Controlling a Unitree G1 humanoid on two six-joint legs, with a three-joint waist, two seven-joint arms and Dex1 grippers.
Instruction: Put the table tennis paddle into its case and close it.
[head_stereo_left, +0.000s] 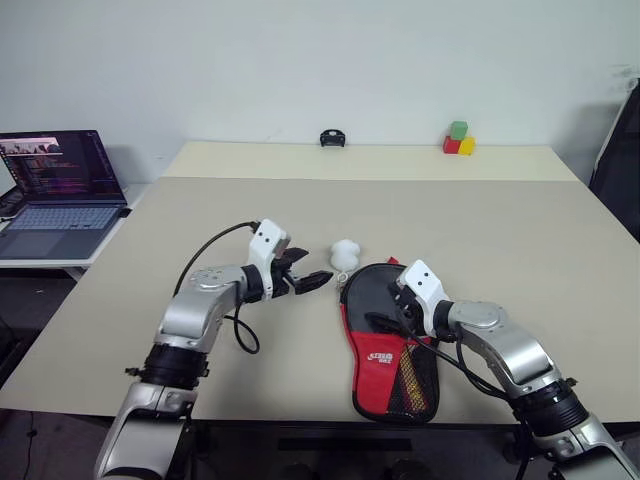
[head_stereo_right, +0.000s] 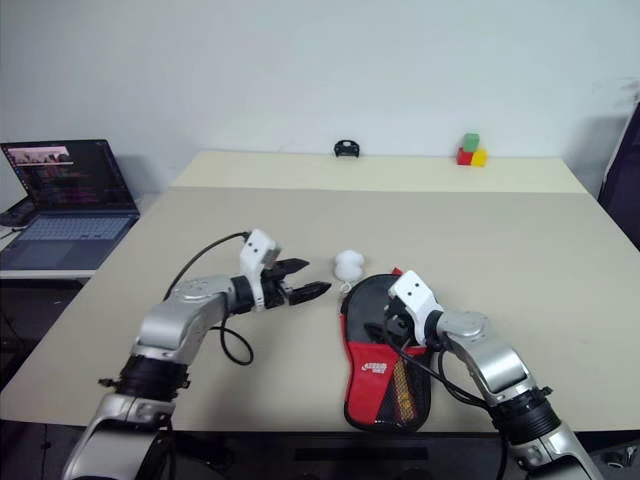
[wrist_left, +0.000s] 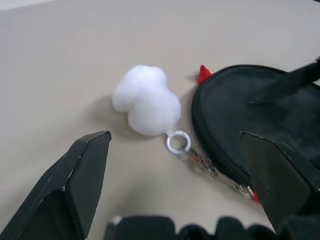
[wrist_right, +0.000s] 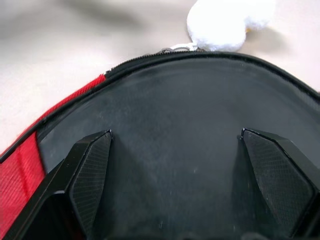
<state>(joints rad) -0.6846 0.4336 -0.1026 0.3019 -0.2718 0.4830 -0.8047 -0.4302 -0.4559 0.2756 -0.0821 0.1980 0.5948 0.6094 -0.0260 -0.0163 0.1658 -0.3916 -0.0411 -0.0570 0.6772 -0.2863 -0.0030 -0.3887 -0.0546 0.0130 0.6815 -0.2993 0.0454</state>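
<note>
The desk (head_stereo_left: 520, 250) is a broad beige surface, and the work sits at its near edge. Off its left side a laptop (head_stereo_left: 60, 190) stands open on a lower surface; at the far edge are a small black object (head_stereo_left: 333, 138) and a few coloured blocks (head_stereo_left: 458, 140), well apart from the action.

Its case (head_stereo_left: 385, 345) lies flat near the front, a little right of centre, the rounded black end pointing away and the red mesh part with the white logo toward the near edge. The table tennis paddle cannot be made out as a separate thing; I judge it is already inside, since the pouch looks filled and nothing bat-shaped lies on the desk, but that is a reading, not a sighting. Whether the zipper is fully run round cannot be told from here.

The right tool (wrist_right: 175, 165) rests over the black end of the case, fingers spread wide and gripping nothing. The left tool (head_stereo_left: 312, 280) hovers just left of the case, also spread and empty, aimed at the white fluffy ball (wrist_left: 146, 106), which lies just beyond the case's far rim, joined to the zipper by a small ring (wrist_left: 178, 142) and chain.

Likely left: draw that pull to close the case.
</note>
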